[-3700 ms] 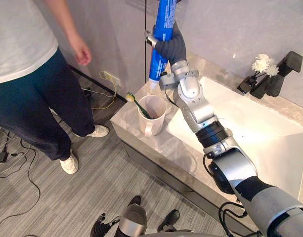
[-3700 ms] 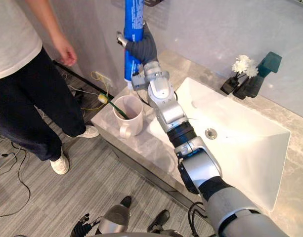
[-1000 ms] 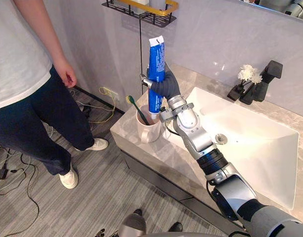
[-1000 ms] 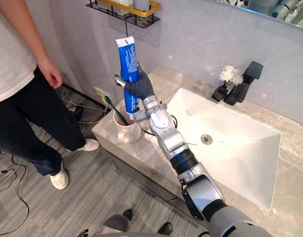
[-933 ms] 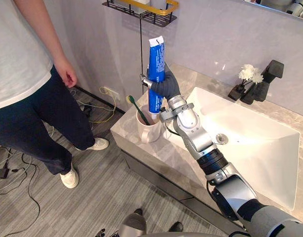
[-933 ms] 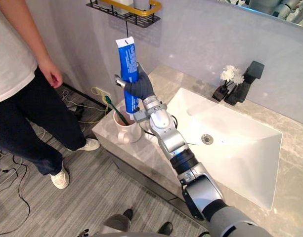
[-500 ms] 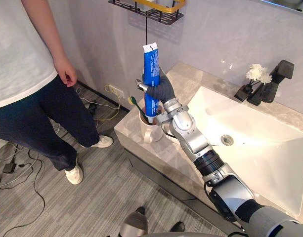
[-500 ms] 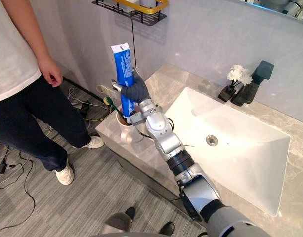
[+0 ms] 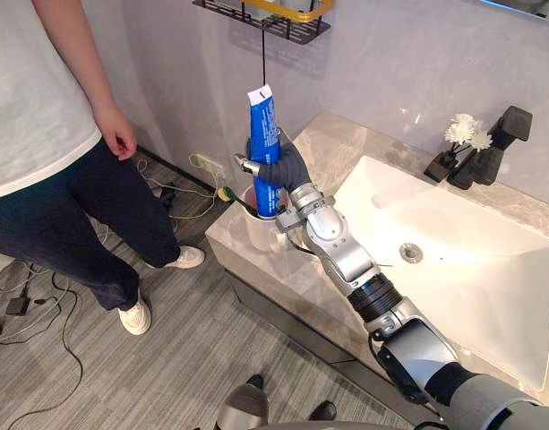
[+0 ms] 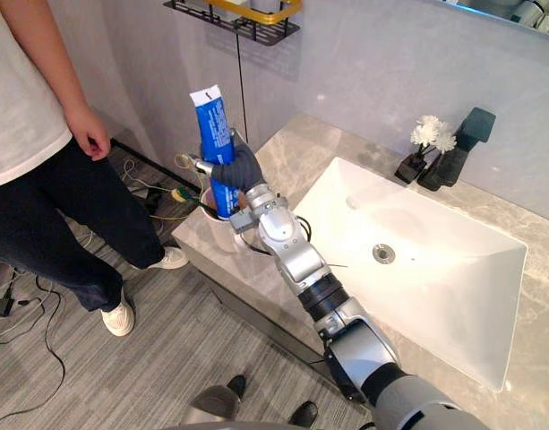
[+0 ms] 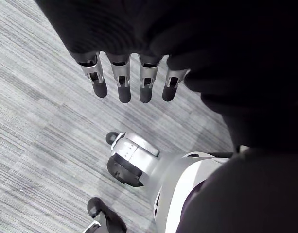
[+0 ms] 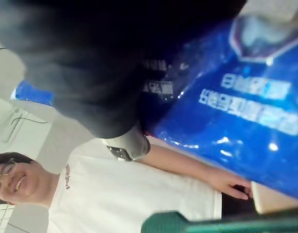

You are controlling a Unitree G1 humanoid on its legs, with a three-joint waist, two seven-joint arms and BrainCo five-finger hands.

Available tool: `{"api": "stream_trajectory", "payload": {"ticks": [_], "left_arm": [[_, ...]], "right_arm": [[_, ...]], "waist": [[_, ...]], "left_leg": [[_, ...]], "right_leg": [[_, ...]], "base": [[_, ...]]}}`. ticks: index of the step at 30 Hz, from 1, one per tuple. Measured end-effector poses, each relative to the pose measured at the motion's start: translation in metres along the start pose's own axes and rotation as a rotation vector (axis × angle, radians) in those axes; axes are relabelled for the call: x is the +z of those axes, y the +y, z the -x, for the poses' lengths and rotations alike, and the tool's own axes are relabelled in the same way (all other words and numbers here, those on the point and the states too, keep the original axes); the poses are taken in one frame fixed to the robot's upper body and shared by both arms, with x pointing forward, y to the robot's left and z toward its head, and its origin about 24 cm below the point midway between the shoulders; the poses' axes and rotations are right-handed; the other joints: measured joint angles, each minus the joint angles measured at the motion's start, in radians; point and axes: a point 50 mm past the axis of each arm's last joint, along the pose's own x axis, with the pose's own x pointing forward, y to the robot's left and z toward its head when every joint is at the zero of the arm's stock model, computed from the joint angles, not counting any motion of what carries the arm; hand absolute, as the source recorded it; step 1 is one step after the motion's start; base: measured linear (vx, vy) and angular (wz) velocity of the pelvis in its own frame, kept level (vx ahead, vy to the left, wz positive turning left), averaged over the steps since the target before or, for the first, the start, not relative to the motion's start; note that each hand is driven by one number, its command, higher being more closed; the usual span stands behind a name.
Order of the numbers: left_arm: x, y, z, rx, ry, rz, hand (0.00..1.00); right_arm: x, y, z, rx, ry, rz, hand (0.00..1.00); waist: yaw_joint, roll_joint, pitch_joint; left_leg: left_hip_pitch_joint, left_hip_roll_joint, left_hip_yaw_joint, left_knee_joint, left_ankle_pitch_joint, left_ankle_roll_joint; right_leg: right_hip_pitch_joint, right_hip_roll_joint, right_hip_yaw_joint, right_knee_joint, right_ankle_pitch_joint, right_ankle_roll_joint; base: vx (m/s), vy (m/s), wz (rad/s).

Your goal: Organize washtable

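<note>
The marble washtable point(image 9: 323, 139) carried a white basin point(image 9: 471, 260) over most of its top, and the work sat at its front-left corner, where a white cup point(image 9: 254, 231) stood close to the edge. Over that cup the blue toothpaste tube point(image 9: 263, 125) was held nearly upright, crimped end up and cap end down inside the cup's mouth. The tube looked light and soft-walled, with a glossy skin likely to slip, so it probably wanted a hold round its fuller lower half (a hard squeeze there would dent it, or push paste at the cap). It seemed top-heavy for so small a cup and might tip it once let go. A green toothbrush point(image 9: 227, 193) already leaned out of the cup toward the corner, its head past the rim, just beside the tube. The right hand point(image 9: 283, 166) had its fingers and thumb curled round the tube's lower half, and its wrist view showed the blue skin right against the palm. The left hand point(image 11: 120, 83) hung over the floor, its fingers straight and holding nothing.
</note>
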Motion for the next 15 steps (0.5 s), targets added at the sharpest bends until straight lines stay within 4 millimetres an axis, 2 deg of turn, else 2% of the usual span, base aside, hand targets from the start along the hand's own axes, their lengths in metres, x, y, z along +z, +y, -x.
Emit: {"api": "stream_trajectory", "payload": {"ticks": [15], "left_arm": [[-0.0002, -0.0019, 0.0001, 0.007, 0.002, 0.005, 0.00]], "right_arm": [[0.0000, -0.0002, 0.0001, 0.000, 0.001, -0.001, 0.00]], "waist": [[-0.002, 0.010, 0.006]], "left_leg": [[0.011, 0.000, 0.012, -0.001, 0.000, 0.000]], "right_leg": [[0.006, 0.000, 0.012, 0.000, 0.000, 0.000]], "base": [[0.00, 0.000, -0.01]]}}
